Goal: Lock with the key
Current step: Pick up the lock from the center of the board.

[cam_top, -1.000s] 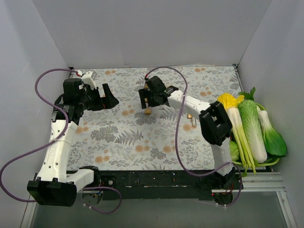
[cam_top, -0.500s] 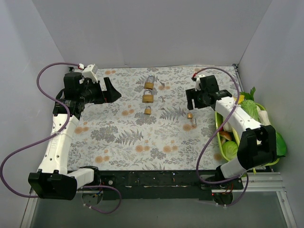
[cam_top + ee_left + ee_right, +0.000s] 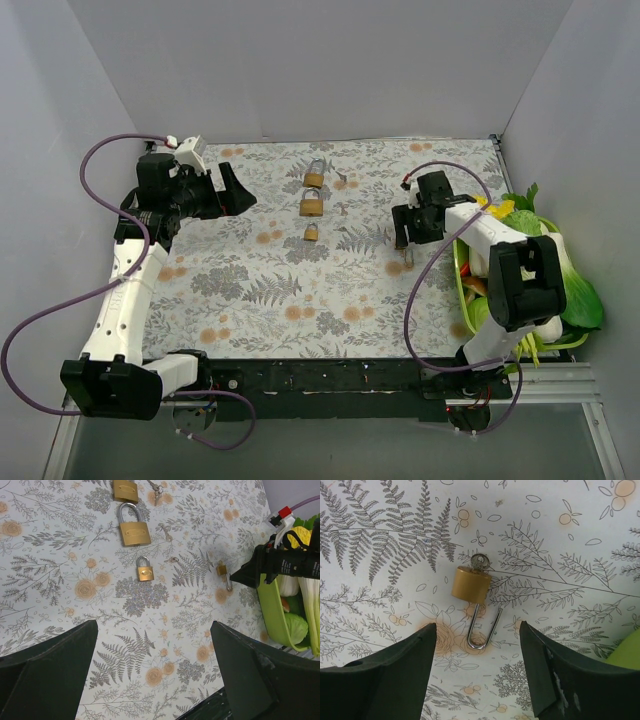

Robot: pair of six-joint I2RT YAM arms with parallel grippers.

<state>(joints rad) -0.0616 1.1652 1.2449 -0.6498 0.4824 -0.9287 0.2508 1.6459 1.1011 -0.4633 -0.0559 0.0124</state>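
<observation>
A small brass padlock lies on the flowered mat with its steel shackle swung open. The silver key sticks out of its body at the far end. My right gripper hovers open just above it, one finger on each side of the shackle, touching nothing. In the top view the right gripper covers this padlock. The left wrist view shows the padlock beside the right gripper's tip. My left gripper is open and empty, high at the mat's far left.
Three bigger brass padlocks lie in a row at the mat's far middle, with small loose keys beside them. A green tray of vegetables stands at the right edge, close to the right arm.
My right arm has swung from the middle padlocks to the right and come down over the small padlock. The left gripper has barely moved.
</observation>
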